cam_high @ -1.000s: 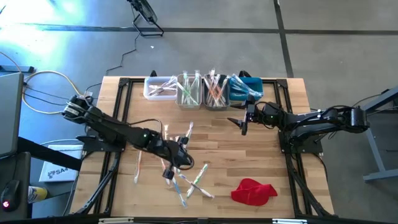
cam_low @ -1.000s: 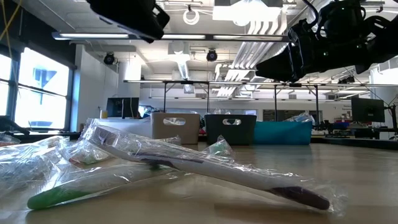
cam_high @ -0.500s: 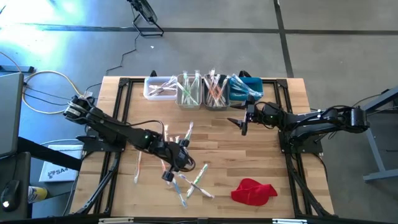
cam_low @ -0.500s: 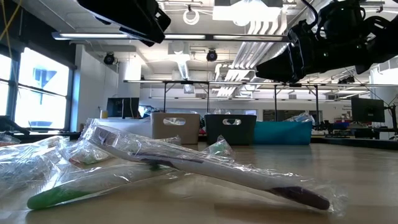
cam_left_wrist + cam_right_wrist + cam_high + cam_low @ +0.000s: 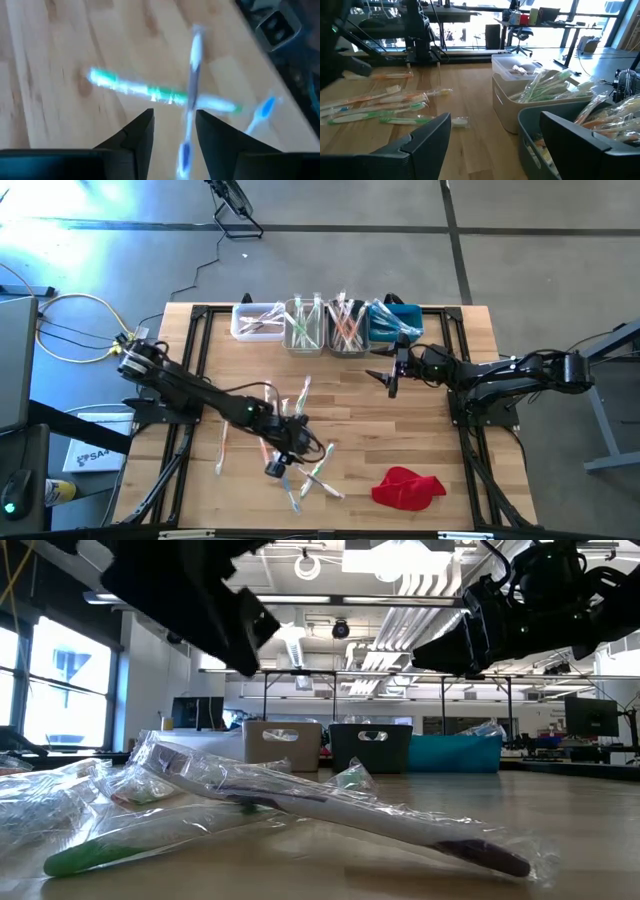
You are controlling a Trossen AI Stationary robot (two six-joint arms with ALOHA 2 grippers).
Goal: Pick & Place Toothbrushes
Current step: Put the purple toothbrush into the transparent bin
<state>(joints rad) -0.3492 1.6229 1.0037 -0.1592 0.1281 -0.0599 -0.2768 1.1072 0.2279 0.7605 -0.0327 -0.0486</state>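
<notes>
Several wrapped toothbrushes [image 5: 305, 455] lie loose and crossed on the wooden table near its front middle. In the low view they show as a pile [image 5: 300, 802]. My left gripper [image 5: 281, 469] hangs open just over this pile, slanting down. In its wrist view [image 5: 174, 117] the handle end of a purple and white toothbrush [image 5: 192, 75] lies below the gap between the fingers, across a green toothbrush [image 5: 150, 91]. I see no touch. My right gripper [image 5: 387, 378] waits open in the air before the bins, also seen in its wrist view [image 5: 492, 132].
Four small bins stand in a row at the far edge: white [image 5: 254, 321], beige [image 5: 304, 327], grey [image 5: 346, 327] and blue [image 5: 397, 321], each with toothbrushes in it. A red cloth [image 5: 408, 487] lies near the front right. Bare wood lies between the pile and the bins.
My left gripper has come down toward the toothbrush pile and moved a little toward the table's near edge, tipping further downward. The toothbrushes lie as before. My right arm has kept still.
</notes>
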